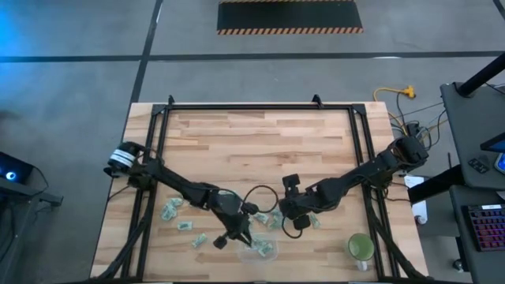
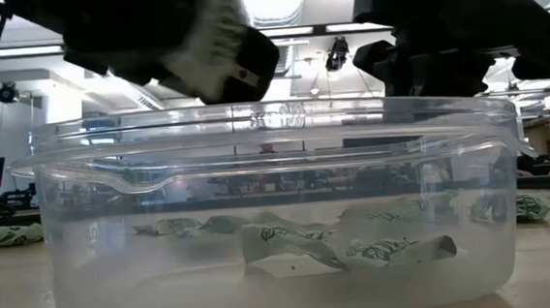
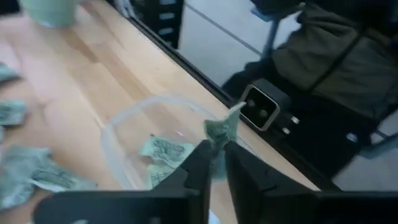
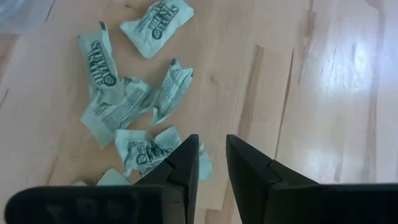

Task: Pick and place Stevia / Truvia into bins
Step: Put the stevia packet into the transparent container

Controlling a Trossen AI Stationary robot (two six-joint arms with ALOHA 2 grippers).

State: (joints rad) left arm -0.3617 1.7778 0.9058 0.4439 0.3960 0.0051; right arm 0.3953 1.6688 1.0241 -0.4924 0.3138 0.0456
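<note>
The bin (image 1: 262,251) is a clear tub at the table's near edge, with a few Stevia sachets (image 2: 360,252) lying flat on its floor. My left gripper (image 1: 243,239) hovers over the bin's left rim (image 3: 118,134), shut on one pale green sachet (image 3: 222,132). My right gripper (image 1: 290,224) hangs just beyond the bin, pointing steeply down over a heap of loose sachets (image 4: 124,106) on the wood. Its fingers (image 4: 186,163) stand slightly apart with bare wood between them, and a crumpled sachet (image 4: 146,152) lies beside one fingertip. My left gripper pinches one sachet between its two fingertips by its lower end (image 3: 217,151). The rest of the sachet stands up past the fingertips, crumpled. The fingers slant down toward the table's near edge. The sachet is lifted clear, above the bin's inside.
More loose sachets (image 1: 177,219) lie on the wood left of the bin, and others (image 1: 270,221) between the two grippers. A round green cup (image 1: 360,247) stands at the near right. A black frame (image 1: 260,106) borders the table.
</note>
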